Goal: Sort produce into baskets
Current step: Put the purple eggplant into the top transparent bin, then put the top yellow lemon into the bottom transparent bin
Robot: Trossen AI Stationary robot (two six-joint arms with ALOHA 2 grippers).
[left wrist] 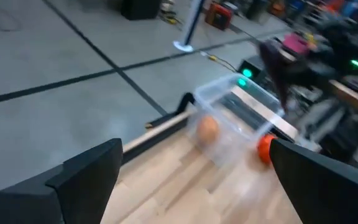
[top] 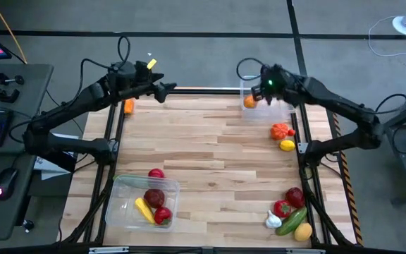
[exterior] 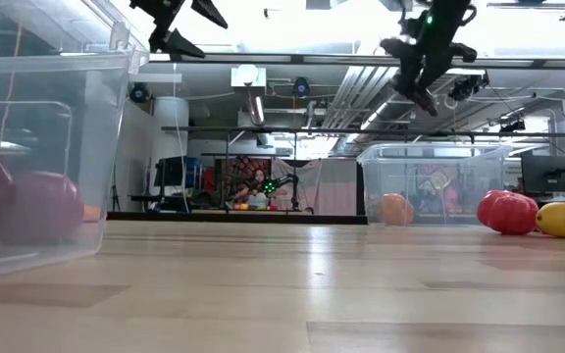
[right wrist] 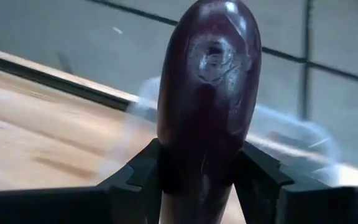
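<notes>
Purple, glossy eggplant (right wrist: 207, 99) is clamped between the fingers of the right gripper (right wrist: 201, 171), taken across its lower body with the rounded end standing proud of the jaws. In the high view the right gripper (top: 268, 86) hangs at about one o'clock on the table (top: 217, 148), above the far basket (top: 249, 90), where one orange piece (top: 249, 101) already lies. The eggplant is judged light, stiff and smooth-skinned; the slick skin and taper could let it slide along the pads, so a hold at the thickest part seems safest. A short drop should do it no harm. The left gripper (top: 166, 91) waits at about eleven o'clock with its fingers spread wide and nothing between them; a carrot (top: 128, 106) lies near it on the table edge. The near basket (top: 141, 204), at seven o'clock, holds red pieces and a yellow one, with a red piece (top: 156, 173) just outside its rim. A tomato (top: 280, 131) and lemon (top: 287, 146) sit at three o'clock; a cluster including a cucumber (top: 291, 219) and garlic (top: 273, 221) lies at five o'clock.
</notes>
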